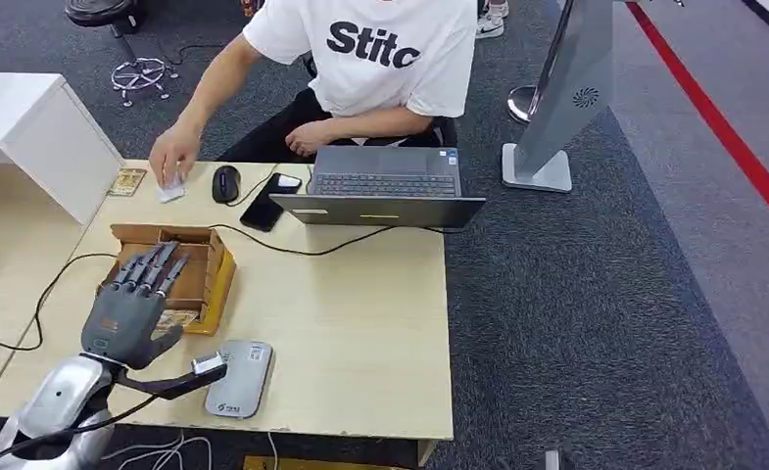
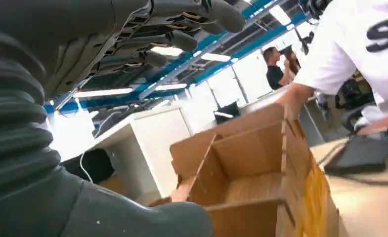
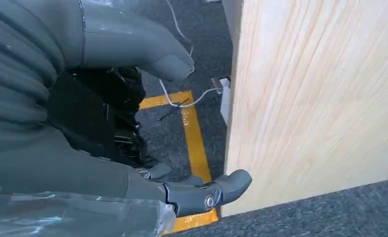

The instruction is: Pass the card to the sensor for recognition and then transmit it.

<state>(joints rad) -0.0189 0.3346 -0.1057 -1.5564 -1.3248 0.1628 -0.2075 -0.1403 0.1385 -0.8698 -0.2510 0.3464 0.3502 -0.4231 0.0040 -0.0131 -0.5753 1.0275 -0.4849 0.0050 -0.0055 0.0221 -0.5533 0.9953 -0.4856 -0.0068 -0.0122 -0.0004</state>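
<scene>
Left robot hand [image 1: 130,311]: raised on a silver arm, fingers [image 1: 153,266] extended and apart, holding nothing. Right robot hand [image 3: 132,123]: hanging low, thumb and fingers apart, holding nothing.

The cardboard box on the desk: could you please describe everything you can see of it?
The cardboard box is a brown, open-topped tray of corrugated board, split by dividers into compartments. One side shows yellow. It stands upright near the left edge of the desk, in front of the phone. The left robot hand hangs over it, fingers outstretched above the compartments; whether they touch it is unclear. A card seems to lie inside.
</scene>
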